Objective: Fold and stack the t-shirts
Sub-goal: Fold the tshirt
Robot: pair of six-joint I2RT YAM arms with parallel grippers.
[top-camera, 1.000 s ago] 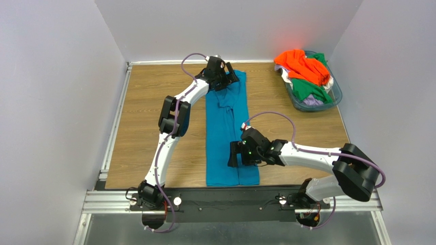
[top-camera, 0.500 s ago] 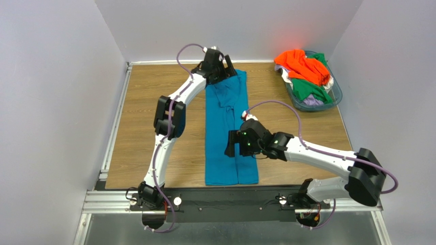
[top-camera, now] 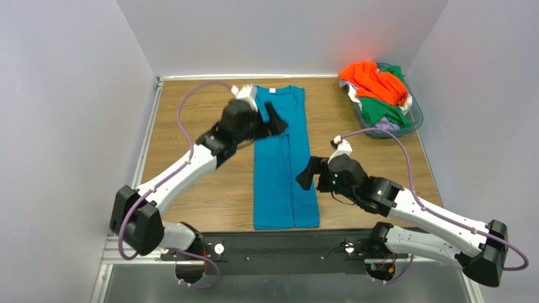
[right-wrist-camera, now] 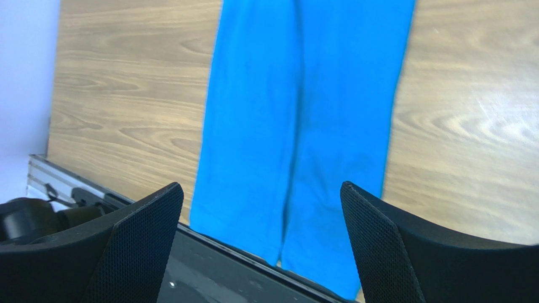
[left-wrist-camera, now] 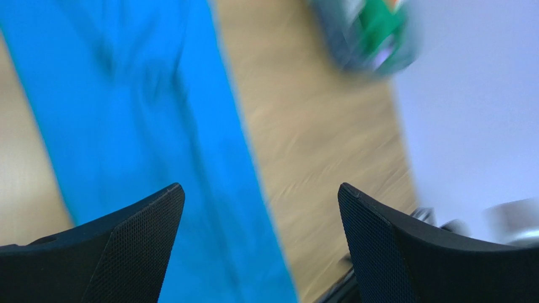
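Note:
The teal-blue t-shirt (top-camera: pixel 280 165) lies as a long narrow strip down the middle of the wooden table, sides folded in, white neck label (top-camera: pixel 272 90) at the far end. It also shows in the left wrist view (left-wrist-camera: pixel 126 120) and the right wrist view (right-wrist-camera: pixel 303 120). My left gripper (top-camera: pixel 276 120) is open and empty above the shirt's upper part. My right gripper (top-camera: pixel 308 177) is open and empty above the shirt's right edge, lower down. Orange (top-camera: pixel 374 80), green (top-camera: pixel 386 112) and pale (top-camera: pixel 379 127) t-shirts lie heaped in the basket.
The clear bluish plastic basket (top-camera: pixel 414 118) stands at the far right of the table. Grey walls close in the left, back and right. A black and metal rail (top-camera: pixel 284 247) runs along the near edge.
My left arm has pulled back from the shirt's collar toward the middle, uncovering the neck label. My right arm has swung right, off the shirt's centre to its right edge.

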